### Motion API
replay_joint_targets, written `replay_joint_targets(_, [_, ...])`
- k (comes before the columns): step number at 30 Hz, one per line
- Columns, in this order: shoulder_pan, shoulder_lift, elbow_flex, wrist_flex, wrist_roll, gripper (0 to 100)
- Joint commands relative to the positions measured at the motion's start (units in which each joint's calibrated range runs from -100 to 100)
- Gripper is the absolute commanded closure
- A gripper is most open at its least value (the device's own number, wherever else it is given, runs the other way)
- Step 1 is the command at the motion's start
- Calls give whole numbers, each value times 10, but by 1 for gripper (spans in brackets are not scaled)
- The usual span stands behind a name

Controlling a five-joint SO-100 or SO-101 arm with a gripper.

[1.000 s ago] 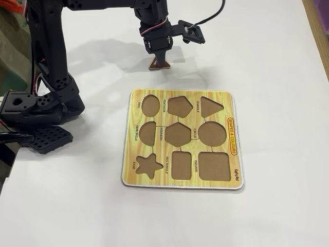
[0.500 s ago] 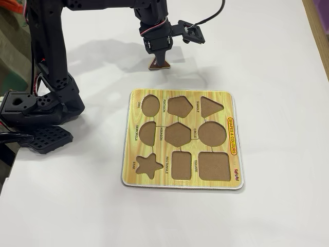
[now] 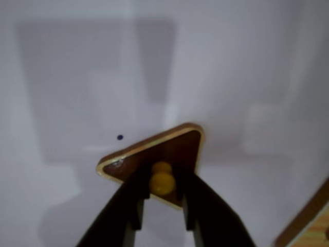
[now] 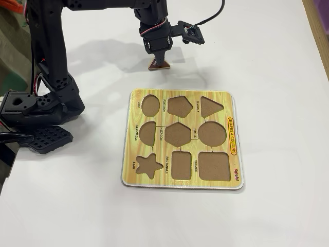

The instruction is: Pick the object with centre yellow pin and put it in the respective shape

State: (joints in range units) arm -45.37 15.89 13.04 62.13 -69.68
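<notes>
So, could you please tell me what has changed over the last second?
The tool, shut on the triangle piece by its yellow knob, has stayed still in the fixed view, and the piece with it. The grip is unchanged; the board has not moved and its triangular recess is still empty.

Fixed view: the triangle piece (image 4: pixel 159 64) hangs in the gripper (image 4: pixel 158 57) behind the puzzle board (image 4: pixel 181 94), whose triangle recess (image 4: pixel 210 106) sits far right.

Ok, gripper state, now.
Gripper: closed on the yellow knob of the triangle piece, holding it.
</notes>
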Motion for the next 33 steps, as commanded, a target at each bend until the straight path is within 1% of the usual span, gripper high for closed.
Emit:
replay_joint_targets(1, [2,-35,-4,-4,1,95])
replay_joint_targets(7, [11,-38,-8,-4,2,95])
replay_joint_targets(12, [40,-75,0,4,3,95])
replay_joint_targets(15, [67,-91,13,-4,24,94])
replay_joint_targets(19, [94,-108,21,5,27,94])
replay_joint_targets(27, [148,-134,30,5,71,94])
replay_joint_targets(33, [201,-141,30,-3,128,94])
